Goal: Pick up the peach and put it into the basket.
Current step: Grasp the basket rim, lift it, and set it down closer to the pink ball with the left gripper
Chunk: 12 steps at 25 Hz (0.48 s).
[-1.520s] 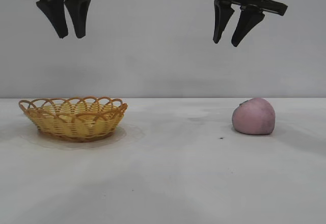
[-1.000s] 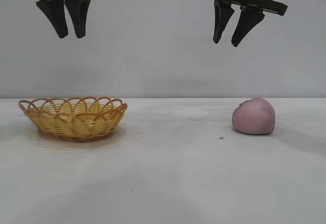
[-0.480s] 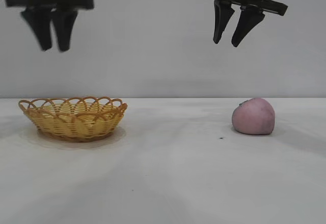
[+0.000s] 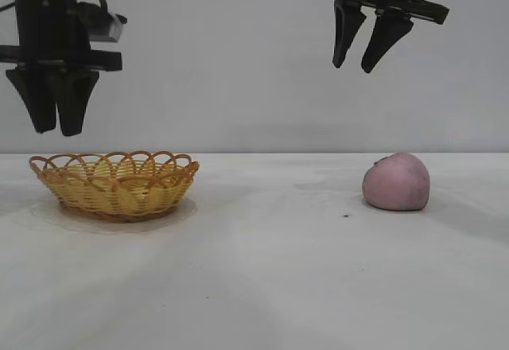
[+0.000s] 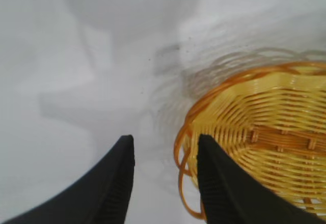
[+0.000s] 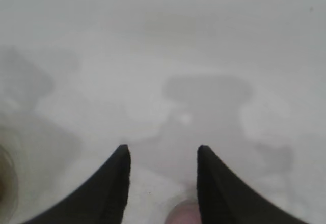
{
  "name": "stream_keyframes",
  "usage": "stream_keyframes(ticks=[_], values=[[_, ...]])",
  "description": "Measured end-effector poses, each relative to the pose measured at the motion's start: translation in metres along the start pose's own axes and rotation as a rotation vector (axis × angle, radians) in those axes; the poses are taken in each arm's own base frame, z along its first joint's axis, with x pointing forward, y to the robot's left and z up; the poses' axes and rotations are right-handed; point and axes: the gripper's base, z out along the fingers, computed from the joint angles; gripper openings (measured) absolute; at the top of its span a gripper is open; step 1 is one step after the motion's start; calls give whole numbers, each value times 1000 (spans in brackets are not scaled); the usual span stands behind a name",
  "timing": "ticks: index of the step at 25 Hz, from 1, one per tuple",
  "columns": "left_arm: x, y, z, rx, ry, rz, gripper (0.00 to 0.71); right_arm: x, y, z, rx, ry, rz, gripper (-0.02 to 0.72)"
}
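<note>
The dusty pink peach (image 4: 396,181) rests on the white table at the right; a sliver of the peach (image 6: 184,215) shows between the right fingers in the right wrist view. High above it hangs my right gripper (image 4: 355,68), open and empty. The yellow-orange wicker basket (image 4: 115,181) sits on the table at the left. My left gripper (image 4: 56,131) hovers open and empty just above the basket's left rim. In the left wrist view the basket's looped rim reaches in between the fingers of my left gripper (image 5: 164,145).
The white table (image 4: 262,270) stretches wide between basket and peach. A plain grey wall stands behind. A small dark speck (image 4: 345,215) lies on the table left of the peach.
My left gripper has dropped and shifted left, from high above the basket to just over its left rim. The right gripper, peach and basket have not moved.
</note>
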Motion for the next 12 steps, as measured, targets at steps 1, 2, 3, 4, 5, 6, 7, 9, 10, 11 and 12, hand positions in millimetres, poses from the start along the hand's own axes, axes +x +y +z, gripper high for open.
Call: stream_keyframes(ticks=[1,2,3,4,5,6,7,9,10,11,12], values=[[0,0,5,2,11,0,252,0,0,0,0,0,-2,250],[1,0,8,2,18,0,252,0,0,0,0,0,-1,250],[1,0,12,5,25,-1,252,0,0,0,0,0,-2,250],[1,-1,12,9,26,-1,152,0,0,0,1,0,-3,250],[1,-1,12,15,27,-5,104,0,0,0,1,0,-3,250],[0,-2,10,21,17,-9,73,0,0,0,1,0,-3,250],[0,-2,6,29,4,-16,76,0,0,0,1,0,-3,250],[-1,-2,-8,67,-33,-51,76,0,0,0,1,0,-3,250],[0,-1,-16,103,-57,-83,36,0,0,0,1,0,-3,250],[0,1,-27,145,-98,-122,0,0,0,0,1,0,-3,250],[2,3,-39,192,-146,-167,0,0,0,0,1,0,-3,250]])
